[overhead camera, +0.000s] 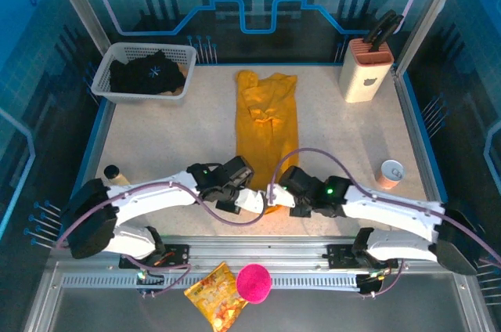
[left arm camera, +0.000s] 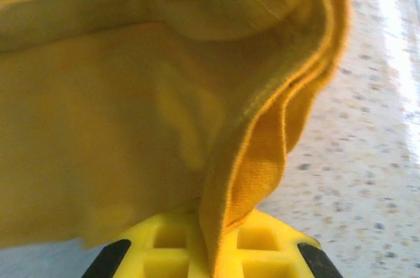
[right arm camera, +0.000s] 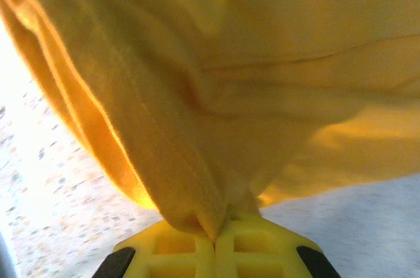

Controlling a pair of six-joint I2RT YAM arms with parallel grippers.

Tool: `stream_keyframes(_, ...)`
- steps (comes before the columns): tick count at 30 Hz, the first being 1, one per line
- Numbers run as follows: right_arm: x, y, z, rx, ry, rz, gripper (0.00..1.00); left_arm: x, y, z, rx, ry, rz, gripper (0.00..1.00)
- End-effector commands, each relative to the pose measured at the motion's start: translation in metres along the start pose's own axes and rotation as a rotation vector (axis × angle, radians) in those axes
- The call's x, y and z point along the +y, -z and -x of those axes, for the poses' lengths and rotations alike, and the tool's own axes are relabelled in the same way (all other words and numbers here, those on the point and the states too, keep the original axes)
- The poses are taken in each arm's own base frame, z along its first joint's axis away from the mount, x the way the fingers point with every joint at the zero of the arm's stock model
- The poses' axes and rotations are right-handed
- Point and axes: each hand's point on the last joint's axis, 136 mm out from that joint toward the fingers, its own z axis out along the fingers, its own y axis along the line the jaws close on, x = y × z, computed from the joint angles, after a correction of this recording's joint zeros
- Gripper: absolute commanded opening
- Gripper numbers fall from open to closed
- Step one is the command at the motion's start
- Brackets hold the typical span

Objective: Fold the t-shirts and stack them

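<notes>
The left fingers [left arm camera: 167, 246], yellow waffle-faced pads, are closed on the stitched hem of the plain mustard-orange short-sleeved cotton tee [overhead camera: 266, 113]. The right fingers [right arm camera: 172, 245], pads of the same kind, are clamped on a gathered bunch of the same cloth. In the overhead view the two grips sit close together at the near end of the tee. It lies as a long narrow strip down the middle of the speckled beige desk [overhead camera: 156, 140], rumpled at the far end. The black tee with a small white starburst print [overhead camera: 150, 73] sits crumpled in the white slotted plastic basket [overhead camera: 141, 98] at the far left corner. The main risk, as I judge it, is a partial hold. The left pads seem to pinch the hem's edge while a fold hangs loose beside them, so a layer could slip out on lifting. Because the grips are so near each other, the outer corners may sag and the lengthwise fold may open. No writing can be read. The starburst is a clear mark, and the crinkly orange snack bag [overhead camera: 215, 305] has print too small to make out.
</notes>
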Motion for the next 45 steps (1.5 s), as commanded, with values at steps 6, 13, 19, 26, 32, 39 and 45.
stream_keyframes(6,-0.108,0.02,0.021,-0.112,-0.197,-0.285,0.0,0.119,0.041,0.004,-0.043,0.153,0.321,0.0)
stream_keyframes(13,-0.186,-0.006,0.027,-0.073,-0.321,-0.392,0.0,0.19,0.027,-0.027,0.022,0.217,0.376,0.0)
stream_keyframes(19,-0.225,-0.046,0.028,-0.006,-0.343,-0.442,0.0,0.215,-0.004,-0.056,0.095,0.276,0.348,0.0)
stream_keyframes(26,-0.243,-0.079,0.016,0.067,-0.37,-0.471,0.0,0.222,-0.032,-0.062,0.09,0.287,0.329,0.04)
stream_keyframes(32,-0.249,-0.099,0.006,0.104,-0.422,-0.468,0.0,0.231,-0.059,-0.07,0.086,0.304,0.329,0.1)
stream_keyframes(39,-0.255,-0.124,0.002,0.157,-0.458,-0.473,0.0,0.242,-0.075,-0.077,0.077,0.311,0.359,0.21)
stream_keyframes(45,-0.264,-0.126,-0.001,0.2,-0.497,-0.495,0.19,0.251,-0.076,-0.073,0.03,0.326,0.397,0.98)
